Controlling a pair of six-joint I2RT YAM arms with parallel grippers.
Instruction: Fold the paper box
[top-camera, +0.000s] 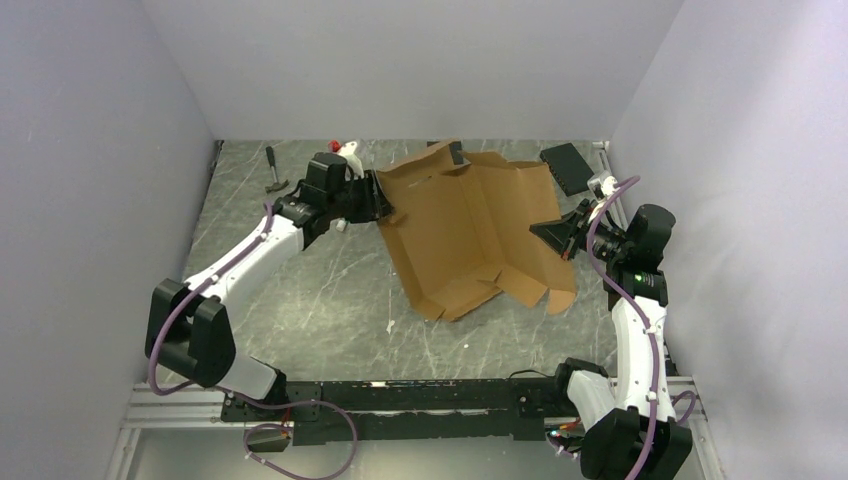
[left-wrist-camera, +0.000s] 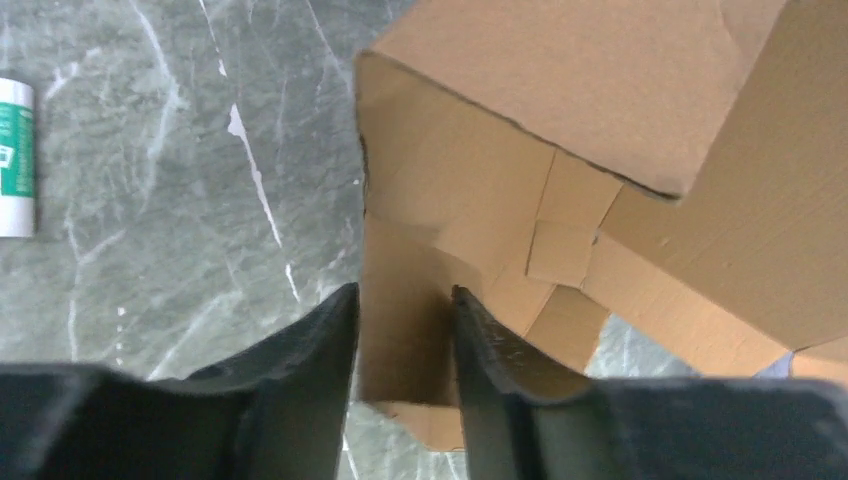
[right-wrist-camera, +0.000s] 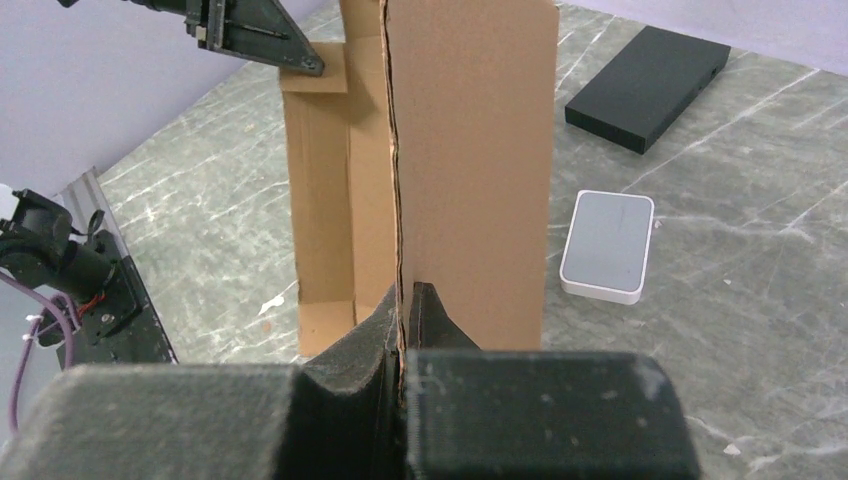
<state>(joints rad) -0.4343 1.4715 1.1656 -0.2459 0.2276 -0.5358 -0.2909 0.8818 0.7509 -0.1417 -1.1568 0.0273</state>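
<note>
Grey marbled bench (top-camera: 330, 290) carries the paper box (top-camera: 470, 230), a plain brown die-cut corrugated cardboard sheet, half-raised at mid-bench between the arms. Its left flap is being released by the left hand (left-wrist-camera: 405, 300) and a thin upright right panel is pinched tight by the right hand (right-wrist-camera: 403, 295), probably to brace that side for creasing the walls upward. No print shows on the cardboard, and a white-and-green labelled cylinder (left-wrist-camera: 15, 160) nearby bears writing too small to read.
</note>
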